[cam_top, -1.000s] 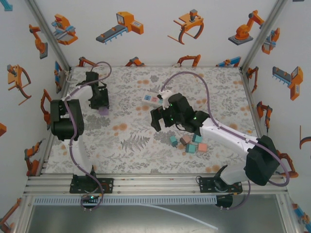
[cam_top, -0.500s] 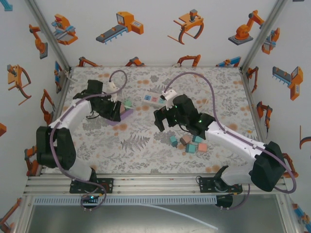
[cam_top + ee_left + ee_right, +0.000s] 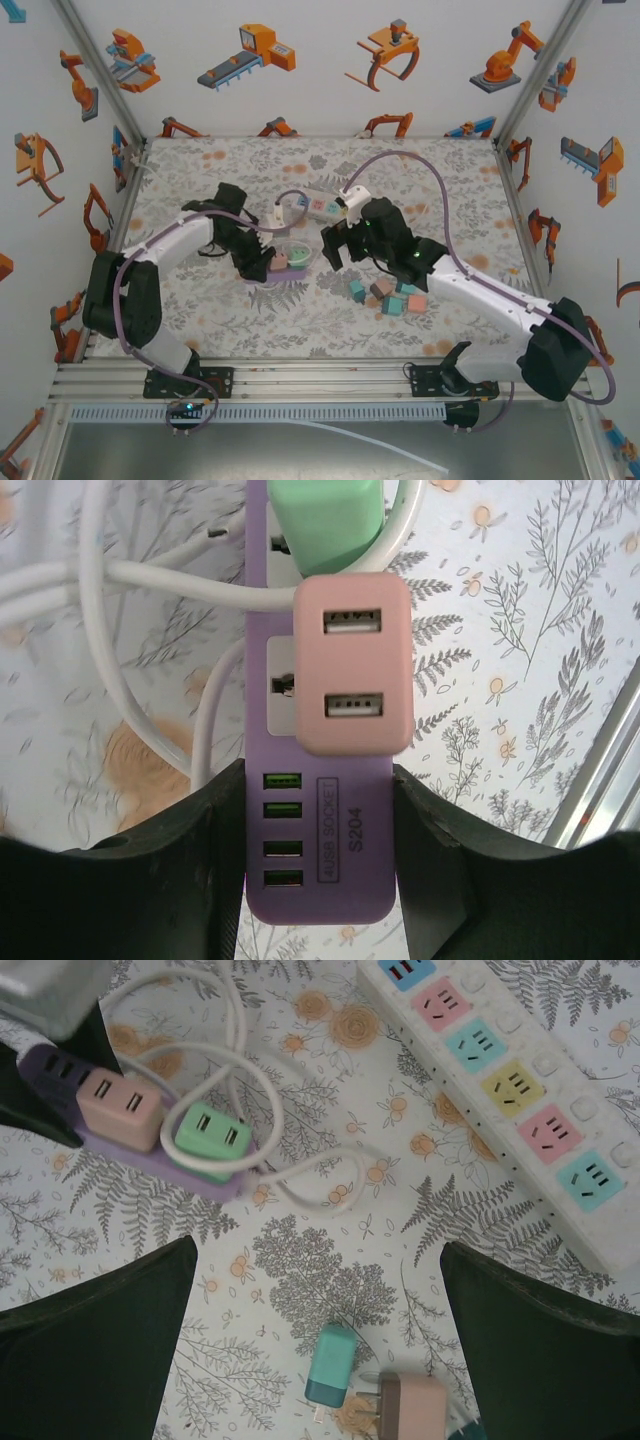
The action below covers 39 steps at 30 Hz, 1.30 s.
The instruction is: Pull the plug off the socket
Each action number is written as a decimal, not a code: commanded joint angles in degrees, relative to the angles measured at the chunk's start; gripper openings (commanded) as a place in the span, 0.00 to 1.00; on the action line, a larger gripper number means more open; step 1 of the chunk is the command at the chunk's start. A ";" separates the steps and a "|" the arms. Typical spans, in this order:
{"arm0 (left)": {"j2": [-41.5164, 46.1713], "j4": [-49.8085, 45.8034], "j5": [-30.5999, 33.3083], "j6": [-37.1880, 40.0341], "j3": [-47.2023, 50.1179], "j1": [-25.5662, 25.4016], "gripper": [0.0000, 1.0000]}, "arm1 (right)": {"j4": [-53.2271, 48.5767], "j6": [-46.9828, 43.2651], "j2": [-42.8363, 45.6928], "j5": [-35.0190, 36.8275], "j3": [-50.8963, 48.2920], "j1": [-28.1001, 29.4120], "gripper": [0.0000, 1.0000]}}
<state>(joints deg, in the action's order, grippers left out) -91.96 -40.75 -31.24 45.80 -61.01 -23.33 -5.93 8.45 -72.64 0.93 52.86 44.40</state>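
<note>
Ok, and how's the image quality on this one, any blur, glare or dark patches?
Left wrist: print on the purple strip reads sharp, the green plug at the top edge is soft, the cloth at left is washed out. Right wrist: white strip crisp, fingers of the right pincer nearly black. Top external: even light, faint shadows, no glare.

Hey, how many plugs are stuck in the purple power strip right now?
2. A pink plug sits on the purple strip just past its USB ports; a green plug sits beside it, farther from those ports. None seems hidden.
</note>
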 commanded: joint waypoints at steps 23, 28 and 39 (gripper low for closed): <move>31.59 26.09 10.36 -22.46 13.83 -5.82 0.97 | 7.00 13.47 -7.17 -13.56 0.62 -7.23 0.86; 37.66 14.81 32.30 -62.60 11.01 -5.68 0.98 | -2.95 19.79 -9.71 -9.53 7.10 -4.22 0.82; 37.33 2.38 35.54 -95.80 16.26 -5.67 0.74 | -16.51 25.10 -21.44 0.68 22.61 3.15 0.77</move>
<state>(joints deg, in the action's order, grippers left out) -54.19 -35.88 2.52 -38.85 -46.02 -29.10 -16.88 32.36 -92.66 -2.57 71.40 45.69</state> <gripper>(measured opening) 0.743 0.774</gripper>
